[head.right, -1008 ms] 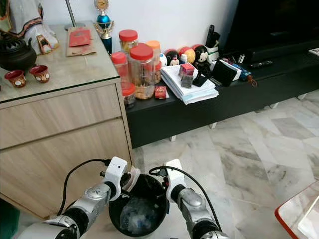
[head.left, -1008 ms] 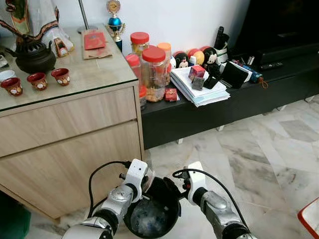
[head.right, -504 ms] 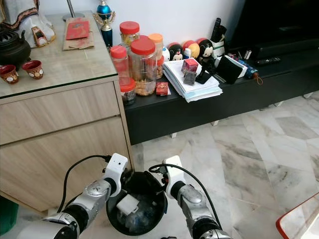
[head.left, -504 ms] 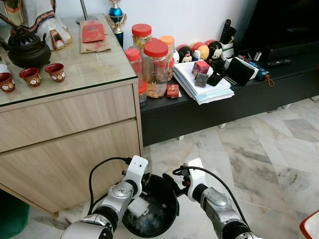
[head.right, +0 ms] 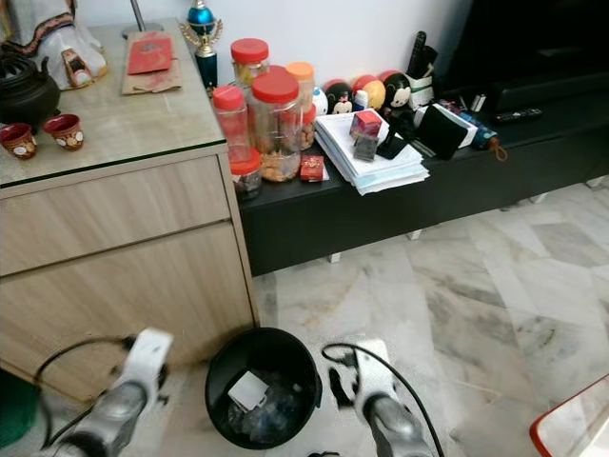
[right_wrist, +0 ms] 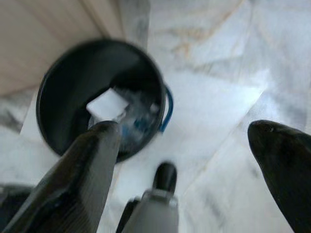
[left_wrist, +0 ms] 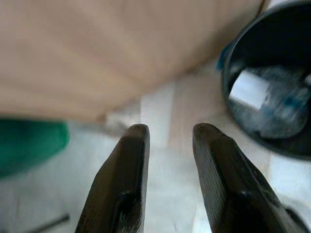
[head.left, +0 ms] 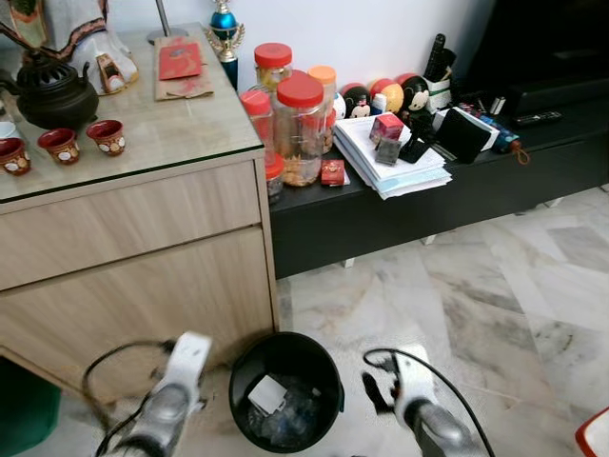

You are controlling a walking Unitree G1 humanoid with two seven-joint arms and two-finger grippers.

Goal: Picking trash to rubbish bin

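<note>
1. The round black plastic rubbish bin (head.left: 286, 390) stands on the pale marble floor (head.left: 495, 286), just beside the foot of the light wooden cabinet (head.left: 133, 257). Inside it lies a small white folded piece of paper trash (head.left: 267, 393), resting on what looks like a crumpled clear wrapper.

2. The left claw (left_wrist: 167, 145) hangs low near the cabinet base, to the left of the bin. Its two black fingers stand a little apart with nothing between them.

3. The right claw (right_wrist: 194, 160) hangs over the floor on the bin's other side. Its fingers are spread wide and hold nothing.

4. Handling, as a judgement: the white paper looks very light and soft. It would crush rather than resist, so a gentle pinch across its flat faces or on a raised edge would do. The clear wrapper under it is likely slippery and springy, harder to hold.

5. The bin itself looks light and stiff. Its thin rim is the natural place to take hold, one finger inside and one outside. A blue handle-like strip (right_wrist: 167, 109) shows on its outer wall.

6. The glass-topped surface (head.left: 171, 133) of the cabinet carries a dark teapot (head.left: 52, 93) and small red cups (head.left: 59, 145). These are fragile and not trash. The red-lidded clear jars (head.left: 300, 129) on the low black shelf (head.left: 381, 214) also look like keepers.

7. With the paper already in the bin and both claws empty, this drop seems done.
</note>
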